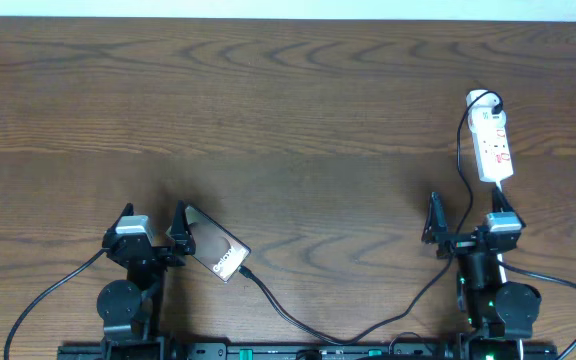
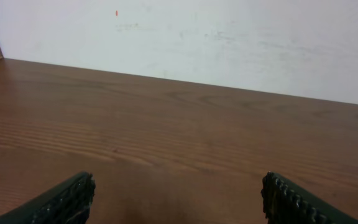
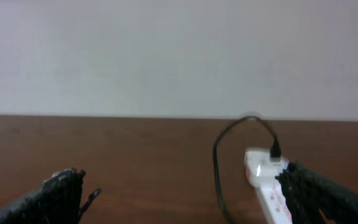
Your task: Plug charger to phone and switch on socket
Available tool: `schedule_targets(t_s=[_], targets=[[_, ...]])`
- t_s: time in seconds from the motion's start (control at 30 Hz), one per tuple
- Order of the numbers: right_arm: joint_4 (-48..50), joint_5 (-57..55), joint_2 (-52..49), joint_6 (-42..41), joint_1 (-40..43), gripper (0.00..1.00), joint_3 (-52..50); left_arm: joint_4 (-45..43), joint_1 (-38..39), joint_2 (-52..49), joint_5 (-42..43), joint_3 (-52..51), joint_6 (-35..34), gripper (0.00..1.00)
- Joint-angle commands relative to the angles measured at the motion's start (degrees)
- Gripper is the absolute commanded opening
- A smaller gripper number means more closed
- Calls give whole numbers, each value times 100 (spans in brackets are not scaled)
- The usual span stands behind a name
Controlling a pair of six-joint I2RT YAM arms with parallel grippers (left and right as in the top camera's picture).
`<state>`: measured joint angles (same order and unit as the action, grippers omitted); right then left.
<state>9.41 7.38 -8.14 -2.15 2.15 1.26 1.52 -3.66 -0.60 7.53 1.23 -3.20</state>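
**benchrat:** Both released, right? The left tool point(image 1: 153, 232) has its jaws spread wide, and its wrist view shows only bare worktop point(image 1: 288, 120) between them. The right tool point(image 1: 468, 230) is the same, wide and empty.

**yamfan:** Yep. Check what sits next to each one, though. The phone point(image 1: 213, 250) lies flat and skewed at the near left of the worktop, just beside the left tool's finger nearer the middle. Its lettered end points back toward the robot. I'd guess that arm is parked there so it can steady the phone.

**benchrat:** And the charger point(image 1: 288, 315)?

**yamfan:** The thin cable comes off the phone's lettered end and loops along the near edge. Then it climbs past the right tool to the black plug point(image 1: 493, 101) at the far end of the socket point(image 1: 492, 145). The tip meets the phone's edge, but I can't tell if it's fully seated, it's too small to see.

**benchrat:** So the right arm is lined up on the socket?

**yamfan:** In line with it, yes. The socket sits at the far right, with its near end just ahead of the right tool's outer finger, and the wrist view shows it close in front on that side. My read is that the arm is drawing back from the socket to rest, though I can't make out the switch's position. Wide jaws are clumsy for poking a switch, so one fingertip would probably have had to do it. The cable hanging right there could snag too.
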Motion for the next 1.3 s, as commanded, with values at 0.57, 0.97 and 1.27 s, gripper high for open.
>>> schedule_targets(t_s=[0.57,0.97,1.27], targets=[[-1368,-531,785,-57,-358,99,-94,190,-28,37,37,-101,-33,86],[-1368,-533,782,-57,-365,99,-94,190,-28,37,37,-101,-33,86],[-1368,-533,782,-57,-365,99,-94,190,-28,37,37,-101,-33,86]])
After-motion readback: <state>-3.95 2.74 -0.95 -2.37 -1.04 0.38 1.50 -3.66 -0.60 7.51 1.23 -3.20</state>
